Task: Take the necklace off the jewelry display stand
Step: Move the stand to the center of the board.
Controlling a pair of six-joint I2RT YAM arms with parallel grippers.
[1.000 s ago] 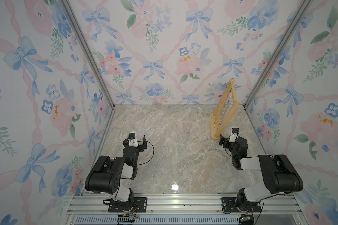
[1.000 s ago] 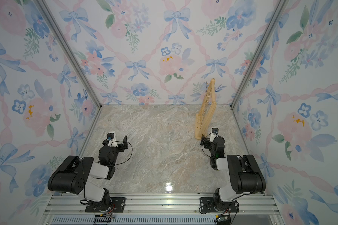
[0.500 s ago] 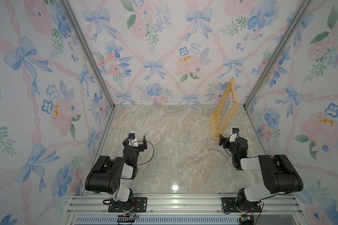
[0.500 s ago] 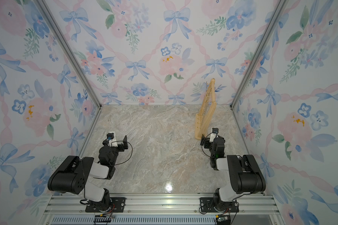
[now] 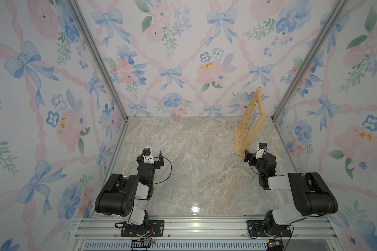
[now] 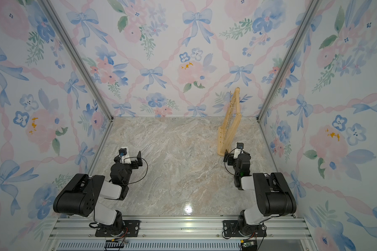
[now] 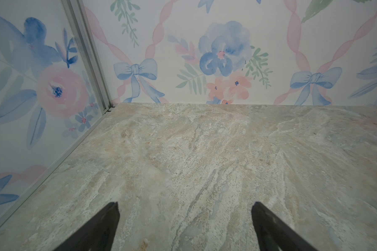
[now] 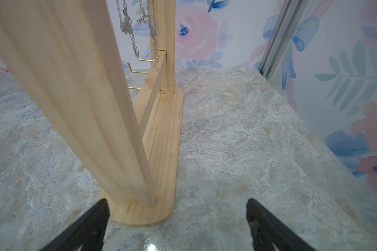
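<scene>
Right hand [image 8: 176, 202] wide, empty, low over the desk [image 8: 237, 130]; jewelry display stand [image 8: 85, 108] just ahead, base end-on, long axis running away from it; necklace chains [image 8: 126, 24] hang up between the posts, above the hand; left hand [image 7: 184, 204] wide too, well apart; right arm's job, I'd say.

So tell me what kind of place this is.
Probably a staged robot test booth, not a real room: floral wallpaper panels set in aluminium posts, a marble-look tabletop, and the left arm and right arm bolted to a metal rail. The jewelry display stand is the lone prop.
</scene>
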